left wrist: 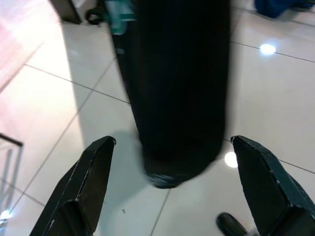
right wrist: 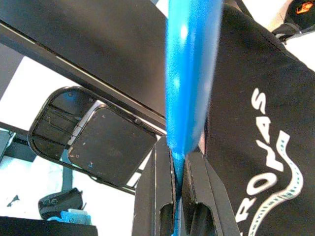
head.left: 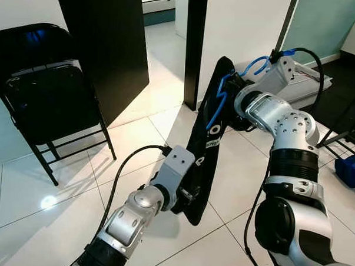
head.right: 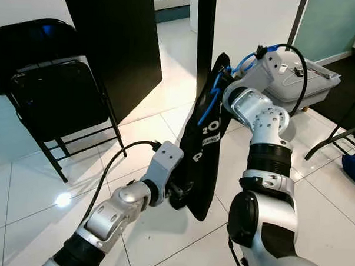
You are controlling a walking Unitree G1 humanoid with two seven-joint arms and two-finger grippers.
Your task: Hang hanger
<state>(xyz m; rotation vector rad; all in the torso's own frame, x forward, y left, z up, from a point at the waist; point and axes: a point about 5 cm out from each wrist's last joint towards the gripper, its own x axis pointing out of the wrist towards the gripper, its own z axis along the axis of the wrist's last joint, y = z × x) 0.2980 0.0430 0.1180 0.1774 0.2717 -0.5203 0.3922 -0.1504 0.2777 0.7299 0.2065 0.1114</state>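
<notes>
A black T-shirt (head.left: 205, 143) with white lettering hangs on a blue hanger (head.left: 216, 106) above the tiled floor. My right gripper (right wrist: 178, 192) is shut on the hanger (right wrist: 189, 73), whose blue bar is pinched between the two fingers; the shirt (right wrist: 256, 123) drapes beside it. My left gripper (left wrist: 173, 141) is open and sits low at the shirt's bottom hem (left wrist: 177, 88), with the cloth hanging just ahead between the spread fingers (left wrist: 93, 182). From the head, that left gripper (head.left: 189, 195) sits against the shirt's lower edge.
A black folding chair (head.left: 49, 98) stands at the left. A tall black panel (head.left: 105, 35) rises behind it. A grey case (head.left: 309, 86), black stand legs (head.left: 342, 137) and a blue bag (head.left: 350, 170) are at the right. White floor tiles lie in front.
</notes>
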